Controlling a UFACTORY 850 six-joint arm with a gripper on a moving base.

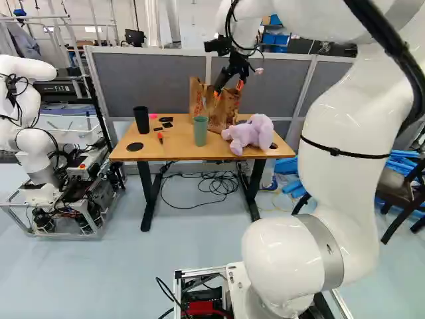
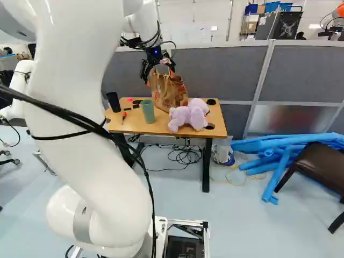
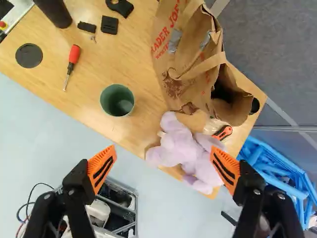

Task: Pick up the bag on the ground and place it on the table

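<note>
Paper bag, brown, handled (image 3: pixel 181 94): one; stood on the table (image 3: pixel 138 64) by the back edge, toward the right end. Claw (image 1: pixel 228 89): one; hung above, fingers wide apart. Plush toy, lavender (image 3: pixel 178 146): one; lay at the front right corner. Cup, green (image 3: pixel 117 100): one; stood near the front edge. Tumbler, black (image 1: pixel 141 119): one; stood toward the left end.

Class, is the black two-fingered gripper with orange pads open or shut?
Open: the gripper has its orange pads wide apart in the wrist view, gripping nothing.
</note>
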